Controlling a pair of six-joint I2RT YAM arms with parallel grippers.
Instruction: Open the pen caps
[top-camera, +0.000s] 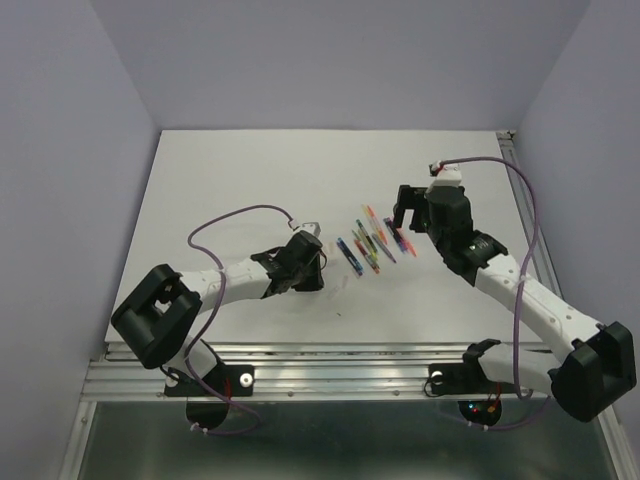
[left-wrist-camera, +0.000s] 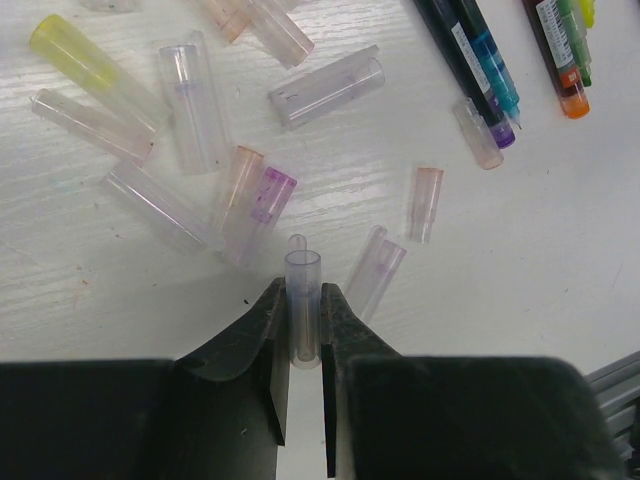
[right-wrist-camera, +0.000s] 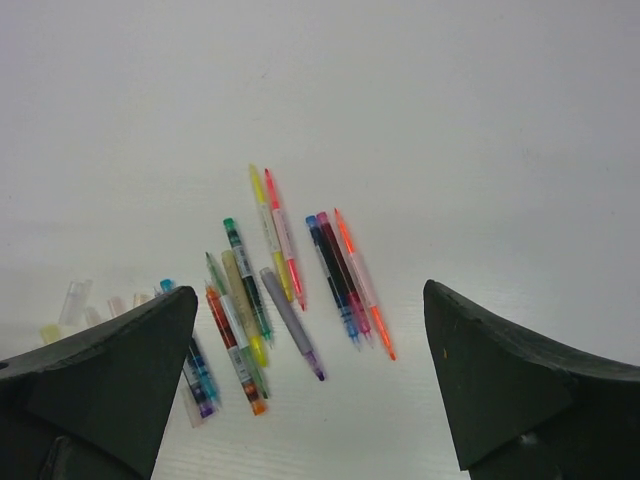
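The left claw (left-wrist-camera: 302, 298) is closed on one pen cap (left-wrist-camera: 303, 270), a small clear tube. The long axis of this cap runs from 6 to 12 o'clock in the left wrist view, with the open end toward 12. Its lower part is visible between the fingers. The other pen caps (left-wrist-camera: 325, 92) lie loose on the bench (left-wrist-camera: 520, 300), from 10 to 2 o'clock of the held one. They point in many directions, and those at the upper edge are cut off.

The right claw (right-wrist-camera: 310, 292) is wide open and holds nothing. In front of it the pens (right-wrist-camera: 245, 280) lie side by side, each with its long axis from about 11 to 5 o'clock in the right wrist view. At 9 o'clock in that view a few caps are faint and partly behind the finger.

The bench is white with a fine grain, and the walls (top-camera: 60, 150) are pale lilac. In the top view the pens lie between both claws, and the caps are too small to make out.
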